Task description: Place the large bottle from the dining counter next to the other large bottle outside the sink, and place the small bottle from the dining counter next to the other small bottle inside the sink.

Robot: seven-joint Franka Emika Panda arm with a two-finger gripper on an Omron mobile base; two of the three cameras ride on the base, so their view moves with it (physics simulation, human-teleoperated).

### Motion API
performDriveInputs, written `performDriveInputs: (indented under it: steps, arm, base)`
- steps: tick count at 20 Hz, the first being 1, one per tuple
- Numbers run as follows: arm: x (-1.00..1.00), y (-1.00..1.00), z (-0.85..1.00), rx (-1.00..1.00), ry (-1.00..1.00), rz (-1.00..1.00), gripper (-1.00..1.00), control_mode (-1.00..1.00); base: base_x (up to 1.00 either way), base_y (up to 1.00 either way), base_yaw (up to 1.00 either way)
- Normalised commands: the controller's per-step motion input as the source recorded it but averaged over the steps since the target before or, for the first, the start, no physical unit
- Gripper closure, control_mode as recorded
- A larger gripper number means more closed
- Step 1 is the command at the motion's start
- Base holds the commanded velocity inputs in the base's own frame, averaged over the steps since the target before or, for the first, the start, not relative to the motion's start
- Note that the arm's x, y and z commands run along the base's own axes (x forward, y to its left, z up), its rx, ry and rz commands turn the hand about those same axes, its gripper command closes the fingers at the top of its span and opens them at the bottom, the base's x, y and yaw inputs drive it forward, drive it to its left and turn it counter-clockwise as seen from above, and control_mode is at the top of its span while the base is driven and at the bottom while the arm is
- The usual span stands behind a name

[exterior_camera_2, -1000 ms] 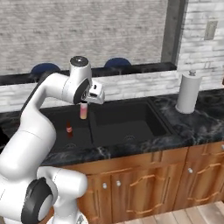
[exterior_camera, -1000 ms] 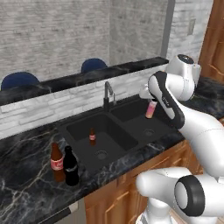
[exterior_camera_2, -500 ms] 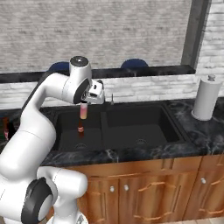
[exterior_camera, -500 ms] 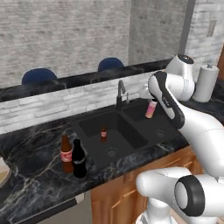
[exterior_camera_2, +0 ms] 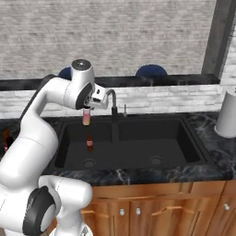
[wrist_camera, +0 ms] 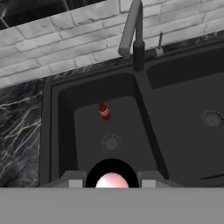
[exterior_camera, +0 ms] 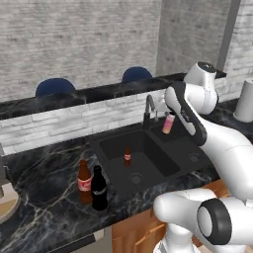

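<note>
I judged the task about half done: the large black bottle stood on the desk touching or just beside the amber-brown bottle, outside the sink on its left, so that half looked finished. What remained was the small pale-pink bottle, which the gripper held clamped between its fingers, hanging in the air over the sink near the faucet. The other small bottle stood upright on the floor of the left basin, just behind the drain. From the hand view, the pink bottle sat over the near part of that same basin, with the divider between basins to the right of it. I reckoned there was open room on the basin floor all round the standing bottle, though the faucet spout and the basin's front rim were the edges to mind on the way down.
</note>
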Motion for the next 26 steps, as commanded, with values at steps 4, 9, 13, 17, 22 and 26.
performDriveInputs:
  steps: [4, 9, 13, 17, 22, 26]
  arm:
    - [0.0, 0.0, 0.0, 0.0, 0.0, 0.0, 1.0, 1.0]
    - [0.0, 0.0, 0.0, 0.0, 0.0, 0.0, 1.0, 1.0]
    - [0.0, 0.0, 0.0, 0.0, 0.0, 0.0, 1.0, 1.0]
    - [0.0, 0.0, 0.0, 0.0, 0.0, 0.0, 1.0, 1.0]
    - [0.0, 0.0, 0.0, 0.0, 0.0, 0.0, 1.0, 1.0]
    - [0.0, 0.0, 0.0, 0.0, 0.0, 0.0, 1.0, 1.0]
  base:
    - [0.65, 0.14, -0.02]
    - [0.32, -0.02, 0.2]
    - [0.0, 0.0, 0.25]
    - [-0.03, 0.0, 0.25]
    - [-0.01, 0.0, 0.25]
    - [0.0, 0.0, 0.25]
